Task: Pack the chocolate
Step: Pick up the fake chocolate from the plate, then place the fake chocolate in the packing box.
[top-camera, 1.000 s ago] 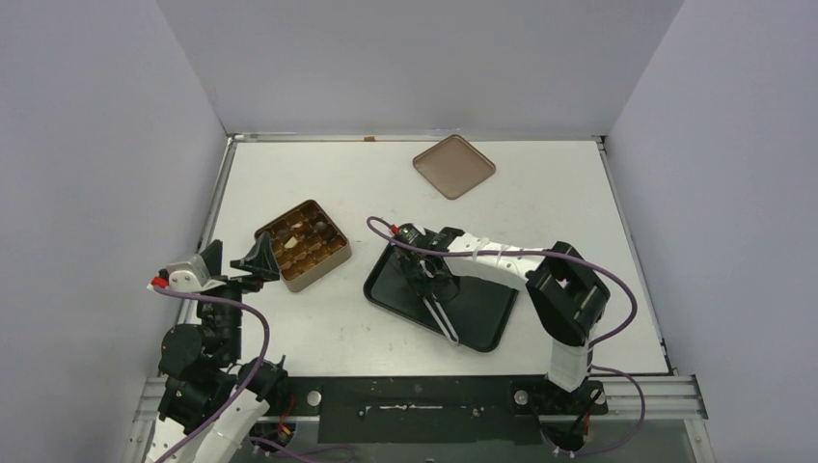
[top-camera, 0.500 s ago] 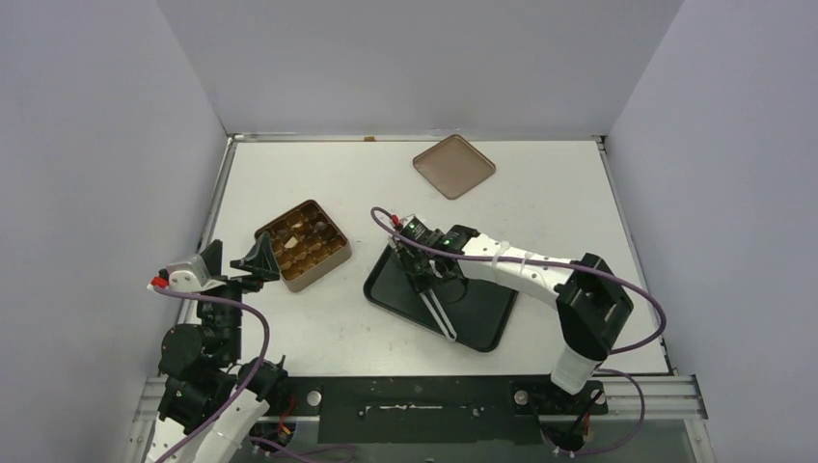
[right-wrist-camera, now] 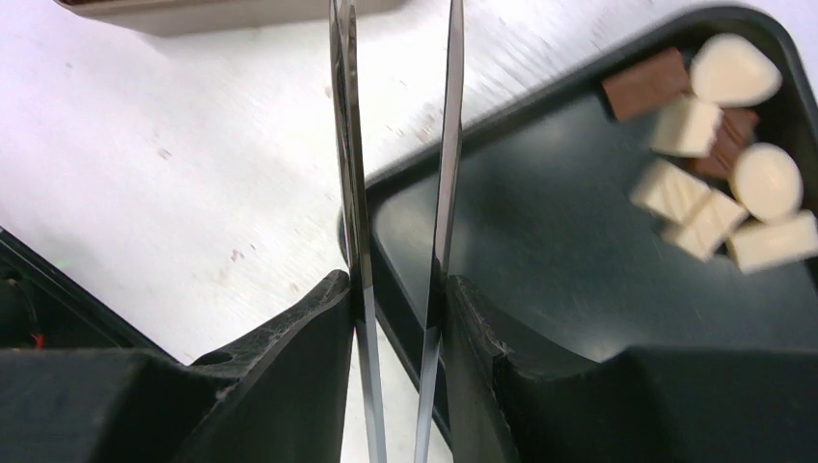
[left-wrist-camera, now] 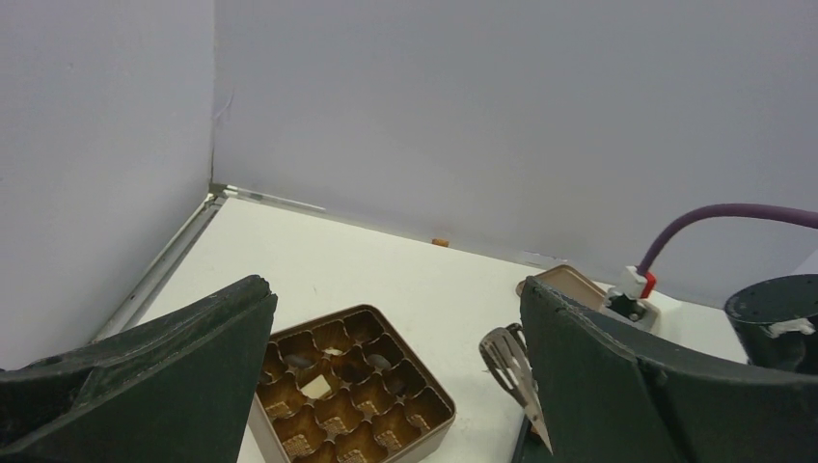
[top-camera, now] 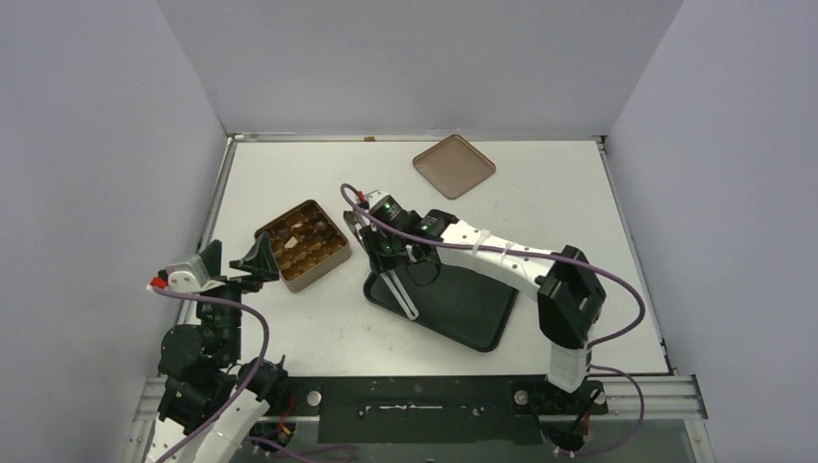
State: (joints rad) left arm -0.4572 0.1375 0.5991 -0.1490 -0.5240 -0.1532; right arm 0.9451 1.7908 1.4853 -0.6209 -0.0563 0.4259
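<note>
Right wrist view: jaws of the right gripper [right-wrist-camera: 397, 289] part-closed on tongs [right-wrist-camera: 447, 145] aimed at the tin [right-wrist-camera: 193, 17] ahead, chocolate [right-wrist-camera: 685, 125] heaped in the tray [right-wrist-camera: 540, 251] to their right; likely mid-transfer, next needs a free cell; left gripper [left-wrist-camera: 394, 318] gapes empty.

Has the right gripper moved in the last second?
Yes. The right gripper, clamping the tongs, has swung left in the top view, from over the black tray's middle toward the gold tin.
</note>
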